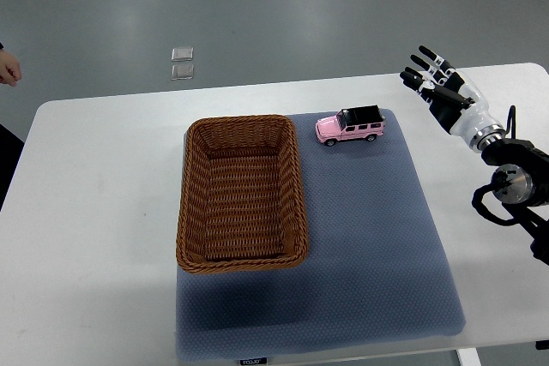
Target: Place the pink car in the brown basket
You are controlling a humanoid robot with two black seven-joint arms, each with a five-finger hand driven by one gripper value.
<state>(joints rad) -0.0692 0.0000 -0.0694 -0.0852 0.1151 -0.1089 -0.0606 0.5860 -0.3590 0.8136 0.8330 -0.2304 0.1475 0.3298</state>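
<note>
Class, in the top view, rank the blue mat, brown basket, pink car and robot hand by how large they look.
1. blue mat
2. brown basket
3. right hand
4. pink car

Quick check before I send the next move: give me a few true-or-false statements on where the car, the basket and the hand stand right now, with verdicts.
1. The pink car is already inside the brown basket. False: it stands on the blue mat, just right of the basket's far corner.
2. The basket holds nothing. True.
3. The right hand grips the car. False: it is off to the right of the car, over the white table, fingers spread and holding nothing.
4. The car stands on its wheels. True.
5. The basket lies on the left part of the mat. True.
6. The left arm reaches over the basket. False: no left arm shows; only a person's hand at the left edge.
</note>
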